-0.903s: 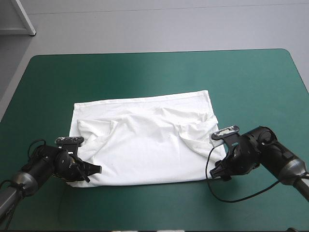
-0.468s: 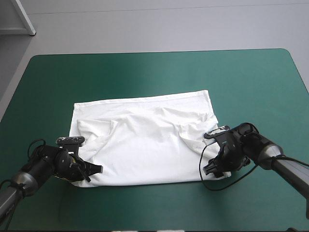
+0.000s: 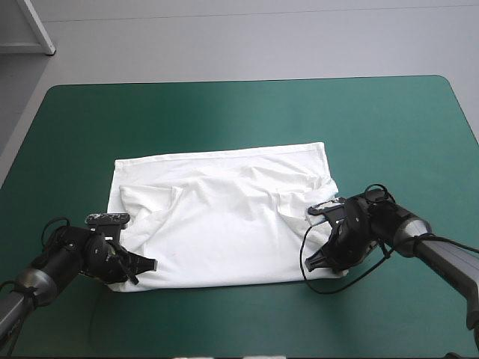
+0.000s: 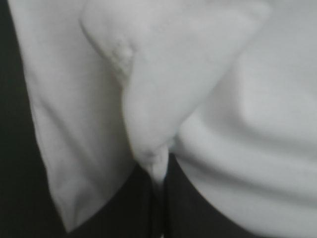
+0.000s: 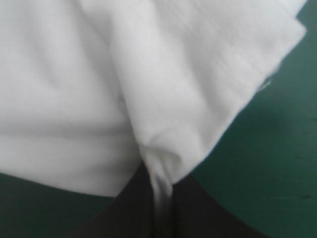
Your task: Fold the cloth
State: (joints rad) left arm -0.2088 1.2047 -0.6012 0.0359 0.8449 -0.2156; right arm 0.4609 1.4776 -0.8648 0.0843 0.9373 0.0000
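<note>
High view: the T-shirt lies spread flat on the teal-green cover, at the middle of the tabletop and somewhat closer to its near edge than to its far one. It forms a broad white rectangle, its long sides running roughly parallel to the table's far and near edges. Both sleeves are turned inward over the body, leaving soft creases across the front.

The left gripper sits low at the shirt's corner nearest the table's near-left corner. The right gripper sits low at the opposite near corner, toward the table's right edge. The far quarter of the tabletop is bare cover.

In the left wrist view the black fingers meet in a narrow arch, all but closed, with a pinch of white cloth rising from between them. Ahead of them a fold of the shirt stands up slightly.

In the right wrist view the fingers are likewise nearly together, a thin strip of white fabric clamped between them. The hemmed edge of a sleeve spreads ahead, with teal-green cover showing beside it.
</note>
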